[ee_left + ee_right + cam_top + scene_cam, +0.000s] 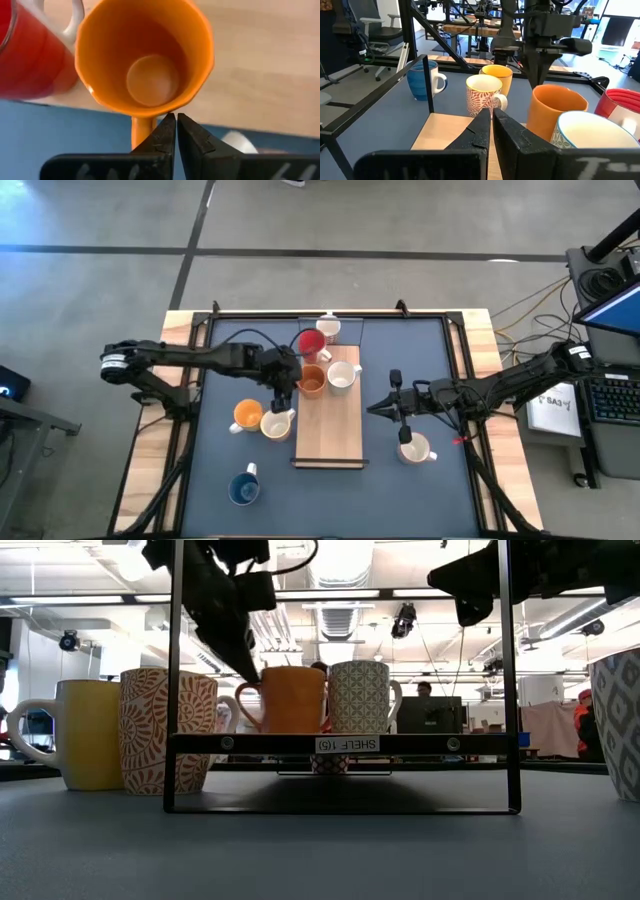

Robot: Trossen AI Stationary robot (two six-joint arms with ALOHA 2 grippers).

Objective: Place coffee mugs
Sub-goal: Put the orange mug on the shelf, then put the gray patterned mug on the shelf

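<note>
An orange mug (312, 381) stands upright on the wooden shelf board (330, 430), with a white patterned mug (342, 377) beside it on the board. A red mug (311, 343) and a white mug (328, 328) stand at the board's far end. My left gripper (176, 120) is shut and points steeply down at the orange mug's rim, just above its handle (141, 131). It holds nothing. My right gripper (375, 408) is shut and held level, above the table to the right of the board, with nothing in it. My left gripper's shut fingertips (252, 670) come from above and from the table's left, ending right at the orange mug's rim (150, 112) over the handle. I cannot tell whether they touch it. The mug stands upright on the board.
On the blue mat left of the board stand a yellow-orange mug (247, 416) and a cream patterned mug (275, 424). A blue mug (243, 490) is near the front left. A cream mug (414, 449) stands right of the board, below my right arm. A black frame surrounds the board.
</note>
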